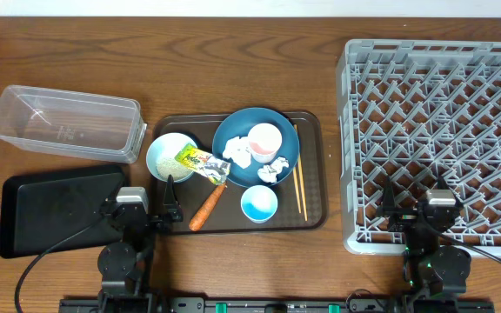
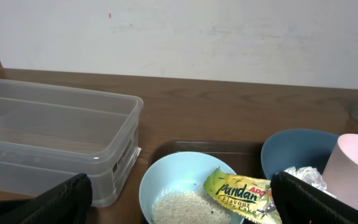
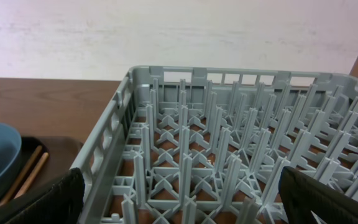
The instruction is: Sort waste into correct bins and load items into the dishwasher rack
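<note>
Now, left claw [image 2: 180, 185] apart by the wrapper [image 2: 241, 198], right claw [image 3: 182, 179] apart at rack [image 3: 166, 74]

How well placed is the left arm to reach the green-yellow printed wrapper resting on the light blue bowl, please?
Probably yes: the green-yellow printed wrapper lies uncovered across the rim of the light blue round bowl, just ahead of the open left tool, and nothing stands between them.

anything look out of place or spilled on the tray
Nothing is spilled: the rice sits inside the light blue bowl. The Pandan wrapper lies askew across that bowl's rim, reaching toward the dark blue plate, and the carrot lies slanted on the brown tray, one end near its edge.
</note>
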